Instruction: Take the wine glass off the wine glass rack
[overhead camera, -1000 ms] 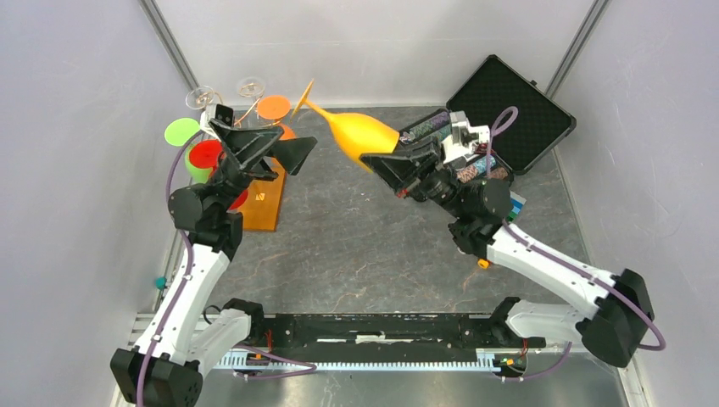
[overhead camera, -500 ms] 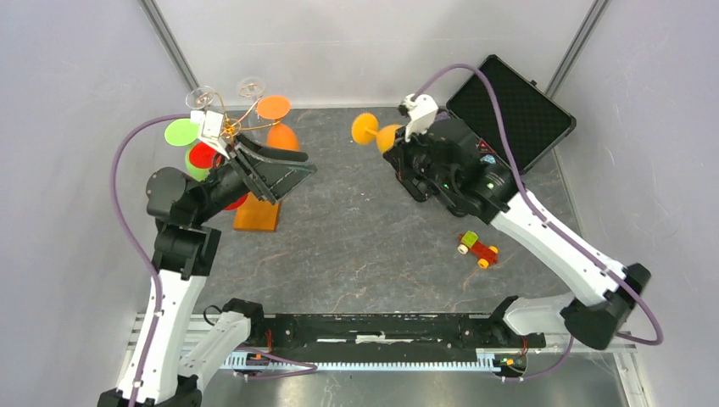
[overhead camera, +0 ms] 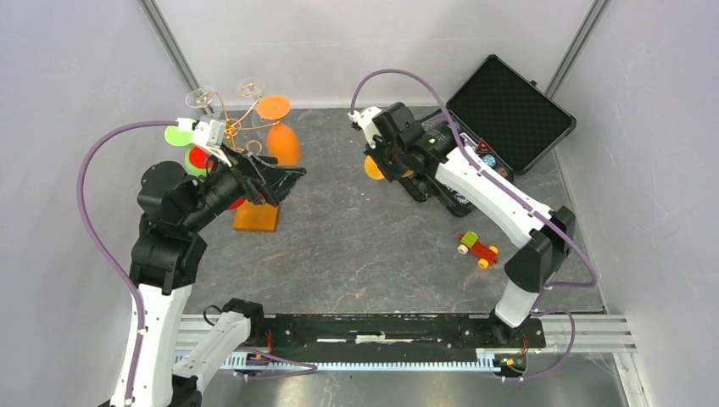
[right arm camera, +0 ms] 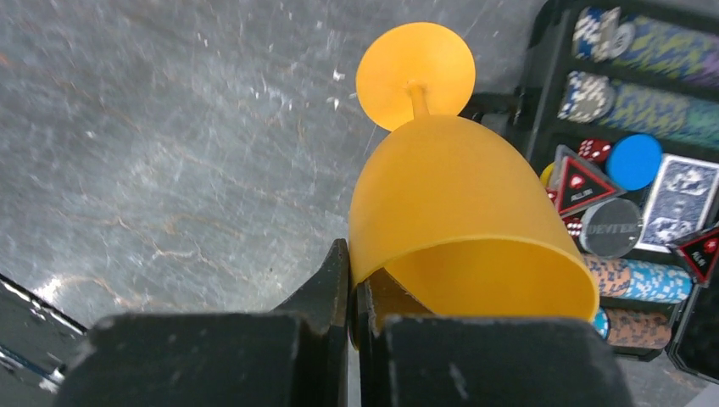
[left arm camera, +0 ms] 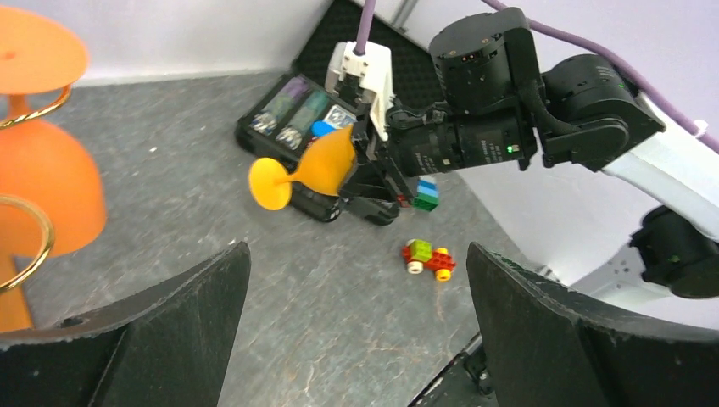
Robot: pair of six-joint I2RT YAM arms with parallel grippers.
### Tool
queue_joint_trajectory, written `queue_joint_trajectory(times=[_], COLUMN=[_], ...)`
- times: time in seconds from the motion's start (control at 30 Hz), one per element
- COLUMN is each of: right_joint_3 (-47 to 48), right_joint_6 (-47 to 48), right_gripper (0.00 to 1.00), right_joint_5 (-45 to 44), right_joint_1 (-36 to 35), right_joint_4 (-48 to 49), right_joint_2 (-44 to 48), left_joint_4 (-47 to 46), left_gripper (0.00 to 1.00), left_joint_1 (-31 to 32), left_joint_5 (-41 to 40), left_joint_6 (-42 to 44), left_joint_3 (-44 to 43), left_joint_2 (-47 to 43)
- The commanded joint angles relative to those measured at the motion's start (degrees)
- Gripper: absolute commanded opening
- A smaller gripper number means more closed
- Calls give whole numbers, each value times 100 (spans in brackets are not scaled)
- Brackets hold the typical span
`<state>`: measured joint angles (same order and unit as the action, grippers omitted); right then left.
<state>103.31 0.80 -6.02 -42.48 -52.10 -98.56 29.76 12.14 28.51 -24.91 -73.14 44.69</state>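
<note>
Nearest to us on the worktop (overhead camera: 356, 254) lies a small brick toy car (overhead camera: 477, 249), apart from the work. Beyond it our right fingers (right arm camera: 326, 288) are clamped on the rim of the yellow-orange wine glass (right arm camera: 458, 195), one finger outside the bowl and one inside. The glass hangs in the air on its side, foot pointing away from the wrist and well apart from the wine glass rack (overhead camera: 256, 216). Our left fingers (left arm camera: 153, 339) are spread wide and hold nothing, hovering near the rack, whose wire arms carry an orange glass (overhead camera: 282, 144) and a few others. Farthest back stands the open black case (overhead camera: 509, 106). We judge the lift-off done, since the glass is free of the wire. What remains, as we see it, is to set it down. That calls for turning the wrist until the foot faces the worktop, lowering onto a bare patch short of case and toy, then letting go gently, because a rim grip resists tipping poorly.
</note>
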Motion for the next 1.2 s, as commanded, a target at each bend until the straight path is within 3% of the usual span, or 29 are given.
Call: queue_joint_trajectory(times=[0.0,0.23,0.9,1.17], right_joint_3=[236,-209,188,581], right_joint_6=[281,316,450,431], right_gripper=[0,0,1,34], right_joint_5=[214,297,335,163], right_joint_1=[47,46,98,126], right_joint_4=[-503,-462,-611,-626], right_joint_2=[-248,-255,-1140,-1422], left_joint_4=[479,407,487,526], left_gripper=[100,100,100,100], left_joint_1=[9,8,9,8], left_joint_5=[-553,-503,-445,-481], left_joint_6=[554,478,618,627], left_joint_3=[-195,-52,70,55], left_joint_2=[28,-24,-67,-51])
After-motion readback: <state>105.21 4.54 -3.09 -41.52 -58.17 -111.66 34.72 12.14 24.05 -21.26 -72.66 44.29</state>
